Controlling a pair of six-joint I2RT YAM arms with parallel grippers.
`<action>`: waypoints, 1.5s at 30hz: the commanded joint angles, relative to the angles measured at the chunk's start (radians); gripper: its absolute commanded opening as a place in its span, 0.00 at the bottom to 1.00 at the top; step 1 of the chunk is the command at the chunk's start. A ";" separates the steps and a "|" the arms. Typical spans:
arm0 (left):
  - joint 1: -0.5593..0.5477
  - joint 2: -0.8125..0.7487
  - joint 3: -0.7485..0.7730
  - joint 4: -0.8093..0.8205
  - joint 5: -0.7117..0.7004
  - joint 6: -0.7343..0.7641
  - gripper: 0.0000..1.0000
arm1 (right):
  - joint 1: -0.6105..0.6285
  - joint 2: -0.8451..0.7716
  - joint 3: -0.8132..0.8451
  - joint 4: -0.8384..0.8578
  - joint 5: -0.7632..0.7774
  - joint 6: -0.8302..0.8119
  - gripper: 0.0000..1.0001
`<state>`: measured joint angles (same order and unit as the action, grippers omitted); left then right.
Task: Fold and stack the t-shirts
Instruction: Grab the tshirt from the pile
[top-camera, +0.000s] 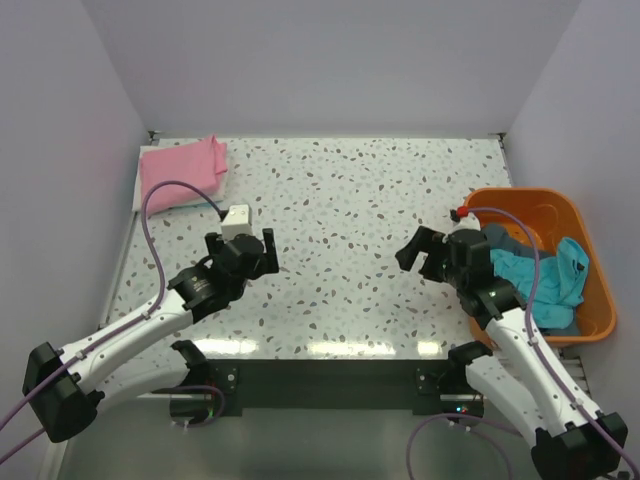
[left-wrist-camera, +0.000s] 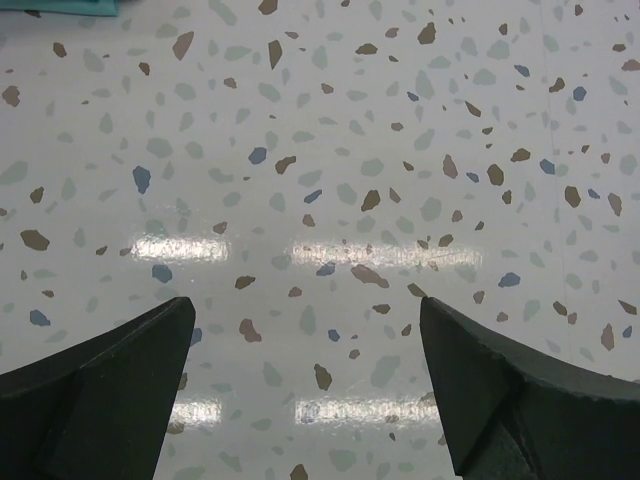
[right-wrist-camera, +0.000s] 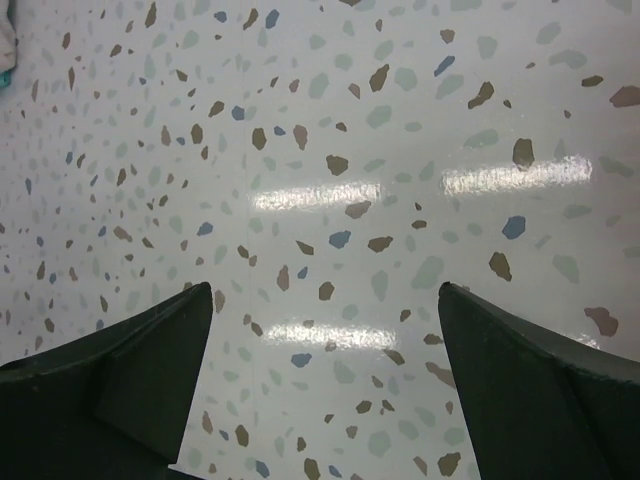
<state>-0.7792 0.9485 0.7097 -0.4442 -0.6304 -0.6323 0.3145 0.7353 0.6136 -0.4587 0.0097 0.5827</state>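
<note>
Both pairs of jaws hang wide apart over the speckled tabletop, likely poised to fetch the crumpled turquoise-teal cotton t-shirt.

Robot lab test cell, not a home. Plain pale lavender-white panel walls box in three sides of a white speckled terrazzo-pattern bench. A white-and-black jointed left arm and a matching right arm are bolted to a dark metal base strip at the near edge. Loose purple cables run along both. Staged props: orange plastic tub at the right, folded pink cotton t-shirt in the far left corner.
</note>
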 joint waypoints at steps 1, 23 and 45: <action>0.001 -0.002 0.034 0.015 -0.034 -0.018 1.00 | 0.005 0.027 0.107 0.035 0.009 -0.026 0.99; 0.003 -0.002 0.007 0.071 0.004 0.016 1.00 | -0.653 0.492 0.617 -0.495 0.775 0.066 0.99; 0.003 -0.008 -0.004 0.075 -0.006 0.020 1.00 | -0.813 0.840 0.611 -0.276 0.935 0.125 0.82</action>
<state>-0.7792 0.9638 0.7094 -0.4072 -0.6106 -0.6170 -0.4870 1.5562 1.2278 -0.8066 0.8818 0.6708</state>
